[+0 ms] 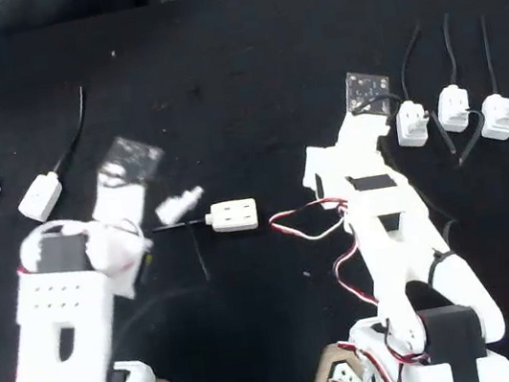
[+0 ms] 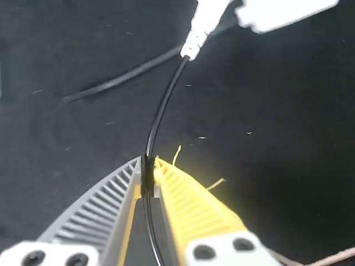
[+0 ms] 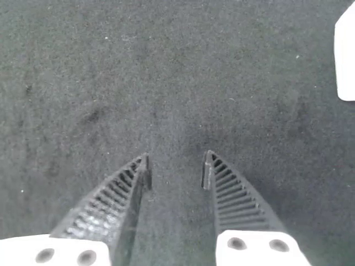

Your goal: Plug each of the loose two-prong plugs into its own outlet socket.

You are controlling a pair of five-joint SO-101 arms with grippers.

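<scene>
The left gripper (image 2: 147,163) pinches the cord (image 2: 161,105) behind its plug (image 1: 179,205) — seemingly to steer it into the outlet socket (image 1: 234,215) at mid-frame. The right gripper (image 3: 176,166) hangs spread.

Left arm (image 1: 65,308): rising from the base at the near left, wrist turned toward centre.
Left gripper (image 2: 147,162): grey and yellow fingers pinched together on a cord (image 2: 158,116).
Right arm (image 1: 391,227): stretched forward from its base.
Right gripper (image 3: 176,163): fingers apart, pointing down.
</scene>
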